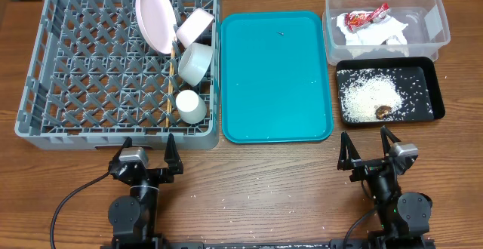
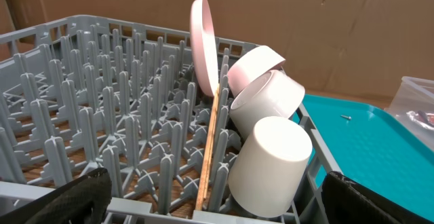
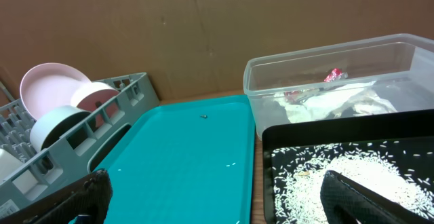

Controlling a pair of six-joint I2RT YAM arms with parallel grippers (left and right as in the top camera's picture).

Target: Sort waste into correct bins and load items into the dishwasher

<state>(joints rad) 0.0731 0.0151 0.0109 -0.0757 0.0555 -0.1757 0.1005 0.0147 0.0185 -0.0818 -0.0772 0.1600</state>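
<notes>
Left gripper (image 1: 149,145) and right gripper (image 1: 364,139) sit at the table's near edge, jaws spread wide, nothing held. Looks done to me: plate (image 1: 153,7), both bowls (image 1: 195,62), cup (image 1: 190,106) and chopsticks (image 1: 170,83) are in the dish rack (image 1: 45,90) at the far-left corner. Wrapper (image 1: 366,15) and napkin (image 1: 381,34) are in the clear tub (image 1: 438,23) at the far-right corner; rice (image 1: 366,94) and brown scrap (image 1: 384,112) are in the black tray (image 1: 434,90) just ahead of my right jaws. All of it is apart from both jaws. Best move: hold clear, check for stray grains, don't bump the rack.
</notes>
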